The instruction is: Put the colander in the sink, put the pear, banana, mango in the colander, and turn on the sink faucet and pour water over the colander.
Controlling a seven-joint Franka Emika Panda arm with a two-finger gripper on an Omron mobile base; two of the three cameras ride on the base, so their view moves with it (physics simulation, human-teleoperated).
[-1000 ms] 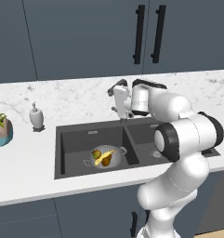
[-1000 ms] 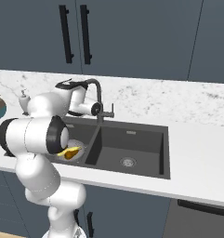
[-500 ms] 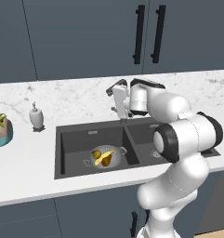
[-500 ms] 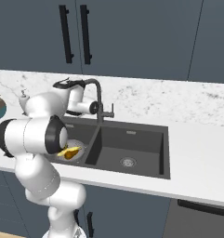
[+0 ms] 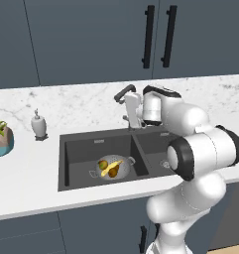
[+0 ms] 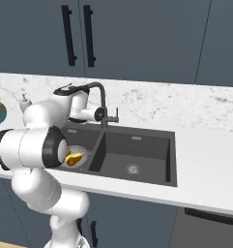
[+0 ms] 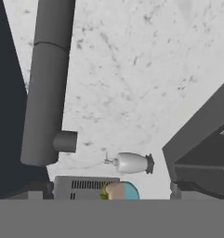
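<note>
Gripper: the gripper is up at the back of the sink, right beside the sink faucet; its fingers stand wide apart and I see nothing held between them.
Sink faucet: the sink faucet rises from the counter behind the divider between the two basins, its angular spout arching over toward the arm. In the hand view its dark column is very close, with a short stub sticking out of its side.
Sink: the sink is a dark double basin set into the white marble counter.
Colander: the colander sits on the floor of the left basin, toward the front, close to the divider.
Banana: the banana lies in the colander, yellow and slanting across it.
Pear: a brownish fruit, which I take for the pear, lies in the colander touching the banana.
Mango: I cannot pick it out among the fruit at this size.
Soap dispenser: a white soap dispenser stands on the counter left of the sink.
Plant bowl: a blue bowl with a green plant sits further left, at the edge of my view.
Cabinets: dark cabinets with black handles hang above the counter.
</note>
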